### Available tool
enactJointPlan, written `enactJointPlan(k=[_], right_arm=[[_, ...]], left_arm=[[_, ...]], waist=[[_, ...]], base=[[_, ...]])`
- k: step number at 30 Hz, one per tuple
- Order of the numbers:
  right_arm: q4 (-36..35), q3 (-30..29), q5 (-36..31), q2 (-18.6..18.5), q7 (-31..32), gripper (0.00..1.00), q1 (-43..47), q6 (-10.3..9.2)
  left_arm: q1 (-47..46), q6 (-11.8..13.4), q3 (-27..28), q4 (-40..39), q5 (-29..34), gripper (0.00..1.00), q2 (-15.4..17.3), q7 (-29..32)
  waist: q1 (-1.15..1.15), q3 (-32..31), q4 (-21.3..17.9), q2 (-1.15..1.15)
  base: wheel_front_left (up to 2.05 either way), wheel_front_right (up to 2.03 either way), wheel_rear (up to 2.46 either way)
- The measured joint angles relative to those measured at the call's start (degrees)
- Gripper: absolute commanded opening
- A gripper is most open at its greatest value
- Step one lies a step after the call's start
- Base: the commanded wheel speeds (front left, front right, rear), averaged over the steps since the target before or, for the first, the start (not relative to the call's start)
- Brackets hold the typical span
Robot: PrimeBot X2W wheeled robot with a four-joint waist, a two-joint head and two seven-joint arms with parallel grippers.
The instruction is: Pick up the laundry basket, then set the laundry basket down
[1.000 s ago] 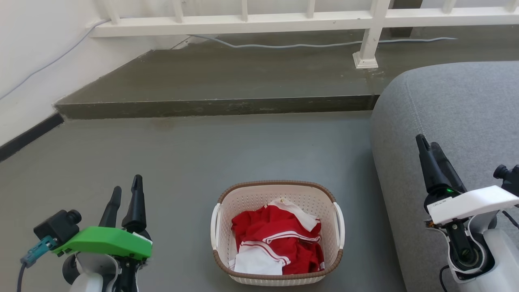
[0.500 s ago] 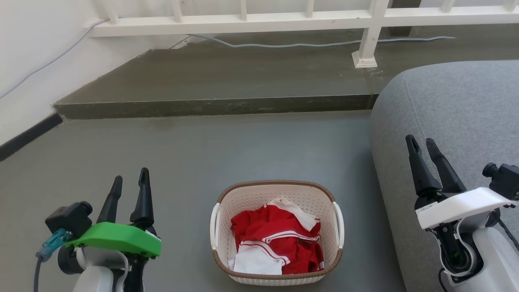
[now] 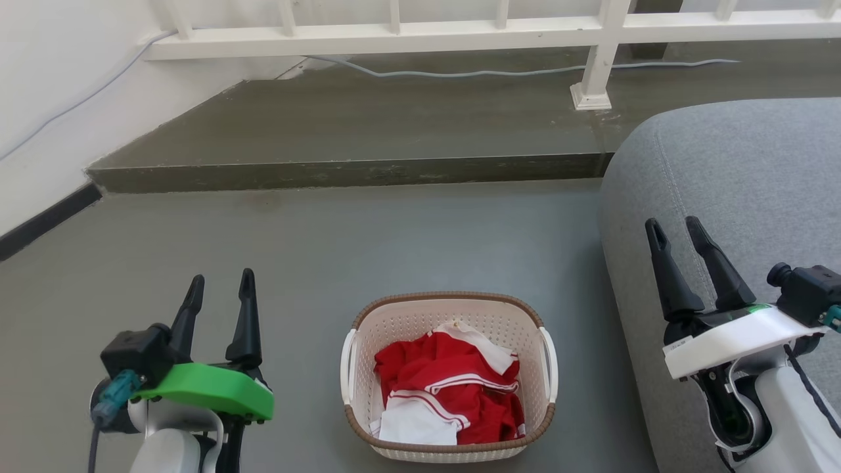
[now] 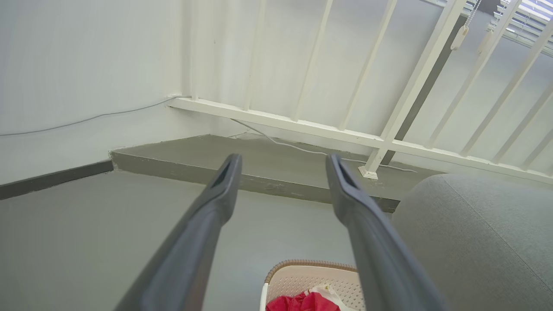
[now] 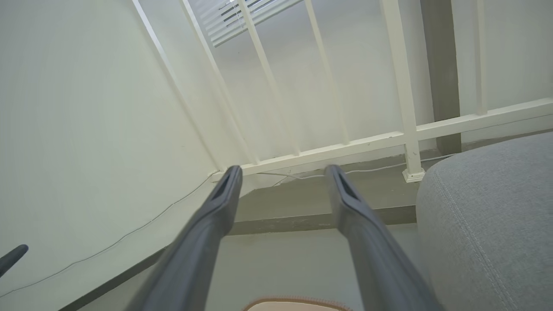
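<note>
Progress is tiny so far, lol: the laundry basket [image 3: 420, 325] is sitting on the grey floor [image 3: 328, 249] right where it was a second ago, dead centre in front of the robot, with the red and white clothes [image 3: 453, 394] piled inside and nothing touching it. What did change is the arms. The left end effector [image 3: 221, 281] was already open a moment back and still has its two dark fingers clearly spread. It has also drifted a bit up and in toward the basket's left handle [image 3: 347, 368], though it's well short of it. Same story on the other side: the right end effector [image 3: 673, 226] stayed open and slid inward. It's hanging over the edge of the grey sofa [image 3: 736, 171], up and off to the side of the right handle [image 3: 550, 364]. The left wrist camera agrees, showing an obvious gap between the fingers with the basket peeking in at the bottom. My read is that this is just the setup for a two-handed grab: both arms stay open, then come down and in to one handle each. The pickup itself hasn't started.
</note>
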Motion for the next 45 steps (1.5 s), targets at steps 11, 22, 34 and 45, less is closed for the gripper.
enactJointPlan(k=[11, 22, 34, 45], right_arm=[[0.5, 0.8, -7.4, -0.4, -2.2, 1.00, 0.0, 0.01], [2.2, -0.3, -8.2, 0.1, -2.2, 1.00, 0.0, 0.01], [2.9, -0.4, -9.1, 0.6, -2.2, 1.00, -0.1, 0.01], [3.2, 0.6, -9.1, 0.8, -2.2, 1.00, -1.4, 0.01]], left_arm=[[-1.3, 0.3, -1.2, -0.2, 8.1, 1.00, 0.0, -1.9], [-1.3, 0.3, -1.3, -0.1, 8.2, 1.00, 0.0, -1.9], [-1.3, 0.3, -1.5, -0.1, 8.0, 1.00, 0.0, -1.9], [-1.4, 0.9, -2.3, -1.1, 7.9, 1.00, 0.0, -1.9]], waist=[[0.00, -0.1, 0.0, 0.00], [0.00, -0.2, 0.1, 0.00], [0.00, -0.2, 0.1, 0.00], [0.00, 2.4, -0.5, 0.00]], base=[[0.00, 0.00, 0.00], [0.00, 0.00, 0.00], [0.00, 0.00, 0.00], [0.00, 0.00, 0.00]])
